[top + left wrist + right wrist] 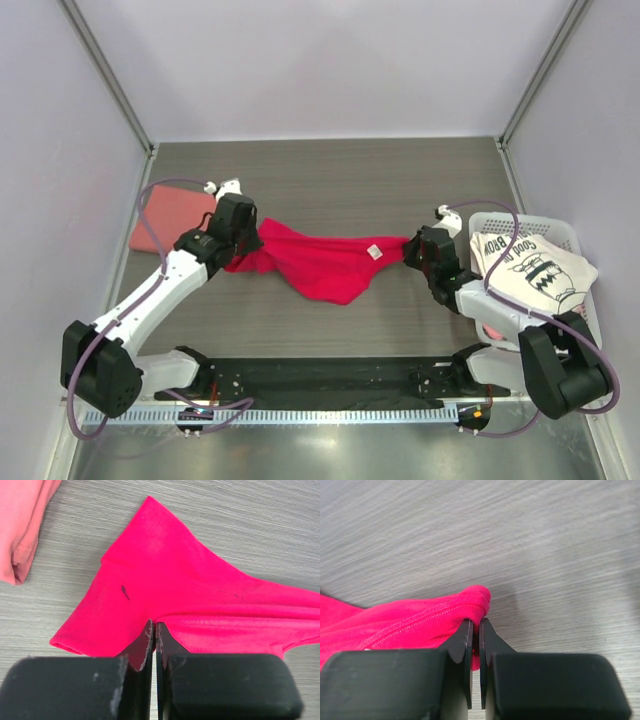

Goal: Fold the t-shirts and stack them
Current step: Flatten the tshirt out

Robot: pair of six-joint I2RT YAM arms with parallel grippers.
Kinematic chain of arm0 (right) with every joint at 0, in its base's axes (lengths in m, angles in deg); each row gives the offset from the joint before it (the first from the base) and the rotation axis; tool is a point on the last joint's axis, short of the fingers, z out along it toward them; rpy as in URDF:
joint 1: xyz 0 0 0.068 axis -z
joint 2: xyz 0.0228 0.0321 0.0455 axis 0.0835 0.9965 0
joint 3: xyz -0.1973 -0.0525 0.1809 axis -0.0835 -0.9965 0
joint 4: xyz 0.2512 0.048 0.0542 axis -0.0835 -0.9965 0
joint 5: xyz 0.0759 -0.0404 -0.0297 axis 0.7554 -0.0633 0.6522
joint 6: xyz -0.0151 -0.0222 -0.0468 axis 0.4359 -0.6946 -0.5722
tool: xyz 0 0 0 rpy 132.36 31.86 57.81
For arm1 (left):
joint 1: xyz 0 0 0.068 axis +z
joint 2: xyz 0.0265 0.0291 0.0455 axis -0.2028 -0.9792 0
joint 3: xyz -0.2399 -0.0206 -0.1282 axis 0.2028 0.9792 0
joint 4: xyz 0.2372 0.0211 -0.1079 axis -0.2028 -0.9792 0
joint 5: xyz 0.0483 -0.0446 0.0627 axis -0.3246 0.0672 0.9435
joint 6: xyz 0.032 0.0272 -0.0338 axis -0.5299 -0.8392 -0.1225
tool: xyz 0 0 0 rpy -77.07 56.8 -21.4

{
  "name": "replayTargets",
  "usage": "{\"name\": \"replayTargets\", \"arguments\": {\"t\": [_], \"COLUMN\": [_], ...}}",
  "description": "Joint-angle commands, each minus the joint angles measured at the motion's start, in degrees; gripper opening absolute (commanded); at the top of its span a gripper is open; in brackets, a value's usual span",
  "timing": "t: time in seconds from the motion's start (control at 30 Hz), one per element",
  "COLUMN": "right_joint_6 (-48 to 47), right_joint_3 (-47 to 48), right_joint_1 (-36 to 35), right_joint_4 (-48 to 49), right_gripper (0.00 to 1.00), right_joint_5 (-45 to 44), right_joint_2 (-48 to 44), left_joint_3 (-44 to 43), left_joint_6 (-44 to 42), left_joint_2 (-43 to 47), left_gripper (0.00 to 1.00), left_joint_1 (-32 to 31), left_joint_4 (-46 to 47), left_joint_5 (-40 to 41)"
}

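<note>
The crimson-magenta t-shirt (325, 262) hangs stretched between my two grippers over the middle of the table, its white tag (373, 251) showing. My left gripper (243, 238) is shut on the shirt's left end (165, 600). My right gripper (412, 246) is shut on the shirt's right edge (420, 622), a bunched hem pinched between the fingertips. The salmon-pink shirt (168, 217) lies folded at the far left; its edge also shows in the left wrist view (22, 525). The white shirt with black print (530, 266) lies in the basket at the right.
A white plastic basket (563, 236) stands at the right edge of the wood-grain table (340, 180). Lilac walls close in the back and both sides. A black mounting plate (330, 382) carries both arm bases at the near edge.
</note>
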Motion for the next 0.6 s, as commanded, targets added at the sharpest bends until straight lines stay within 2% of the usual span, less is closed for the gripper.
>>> {"name": "replayTargets", "arguments": {"t": [0.0,0.13,0.3,0.37,0.47,0.53,0.57], "right_joint_6": [-2.9,-2.6,-0.4,-0.6,0.0,0.2,0.3], "right_joint_3": [0.9,10.0,32.4,43.1,54.5,59.0,59.5], "right_joint_1": [0.8,0.8,0.0,-0.8,-1.5,-1.4,-1.5], "right_joint_4": [3.3,-3.1,-16.1,-21.4,-27.2,-30.9,-32.1], "right_gripper": [0.01,0.01,0.01,0.01,0.01,0.01,0.01], "right_joint_5": [0.4,5.5,17.4,19.4,21.9,21.4,20.9], "right_joint_2": [-2.9,-3.0,-0.9,0.3,1.0,0.8,0.6], "left_joint_3": [-2.8,-7.0,-14.1,-18.3,-23.3,-25.2,-26.5], "left_joint_6": [-1.0,-1.0,-1.1,-1.9,-3.6,-4.8,-5.2], "left_joint_2": [1.4,2.0,4.7,7.5,12.2,14.4,15.1], "left_gripper": [0.0,0.0,0.0,0.0,0.0,0.01,0.05], "left_joint_1": [0.8,0.9,0.8,0.9,0.9,0.9,0.9], "left_joint_4": [-2.1,-5.9,-13.4,-16.2,-21.6,-22.9,-24.3], "left_joint_5": [2.4,4.9,8.9,11.1,14.5,15.0,14.9]}}
